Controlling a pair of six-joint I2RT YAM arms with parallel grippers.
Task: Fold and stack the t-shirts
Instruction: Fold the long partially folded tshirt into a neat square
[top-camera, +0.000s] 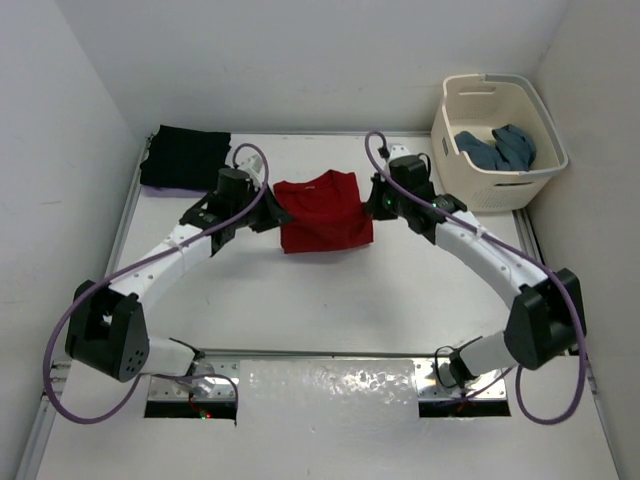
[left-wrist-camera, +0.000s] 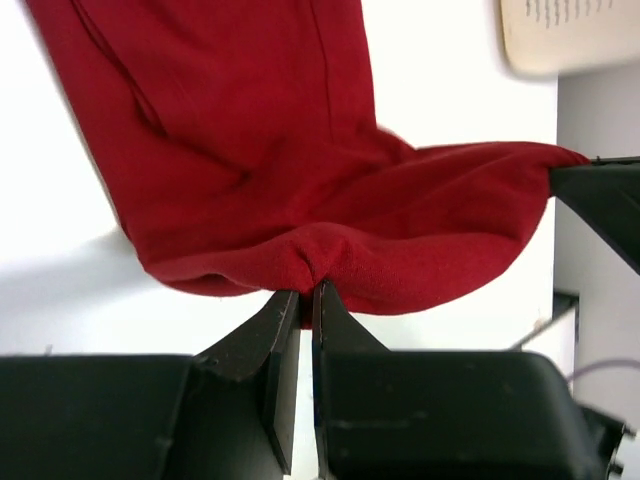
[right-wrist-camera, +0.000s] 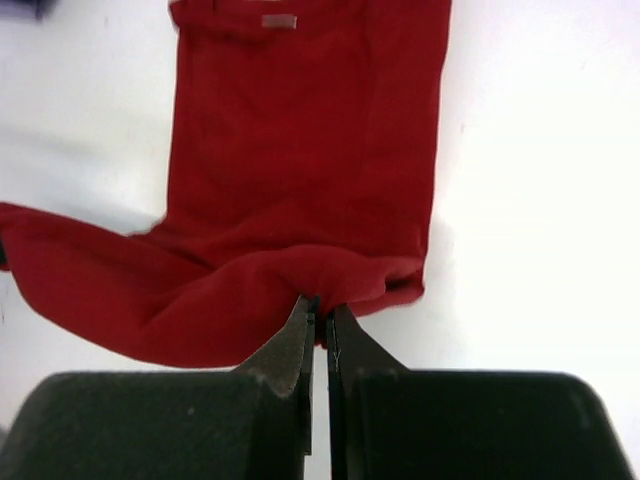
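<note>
The red t-shirt (top-camera: 325, 215) hangs mid-table between both grippers, partly folded, its lower part draped on the table. My left gripper (top-camera: 275, 215) is shut on the shirt's left edge; in the left wrist view the cloth (left-wrist-camera: 300, 180) bunches between the fingertips of the left gripper (left-wrist-camera: 308, 290). My right gripper (top-camera: 372, 205) is shut on the right edge, with the red t-shirt (right-wrist-camera: 300, 150) pinched in the right gripper (right-wrist-camera: 322, 305). A folded black t-shirt (top-camera: 185, 157) lies at the back left, a thin lavender edge (top-camera: 168, 189) showing under it. A teal t-shirt (top-camera: 500, 148) lies crumpled in the basket.
The cream laundry basket (top-camera: 500, 188) stands at the back right corner, close behind my right arm. White walls close in the table on the left, back and right. A metal rail runs along the near edge by the arm bases.
</note>
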